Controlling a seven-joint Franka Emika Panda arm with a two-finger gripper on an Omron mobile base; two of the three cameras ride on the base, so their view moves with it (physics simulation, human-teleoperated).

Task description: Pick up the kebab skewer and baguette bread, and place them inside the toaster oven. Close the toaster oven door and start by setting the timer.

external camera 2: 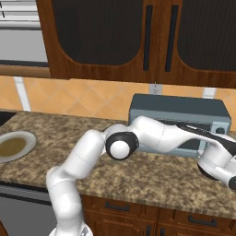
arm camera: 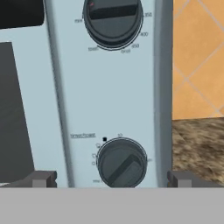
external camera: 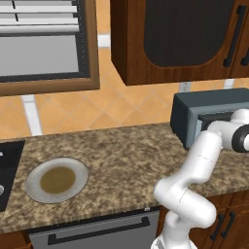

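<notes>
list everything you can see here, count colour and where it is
toaster oven: one, dark blue-grey with a lighter grey front, on the counter against the tiled wall
toaster oven door: one, grey with a dark window, closed, partly behind the arm
knobs: two, dark grey, upper and lower on the oven's light control panel
plate: one, grey rim with brown centre, on the counter's left part, nothing on it
counter: one, speckled brown granite
wall cabinets: dark wood, above the counter
wall outlet: one, white, above the oven
arm: one, white with dark joints, reaching to the oven front
tool: one, open, fingertips either side of the lower knob
</notes>
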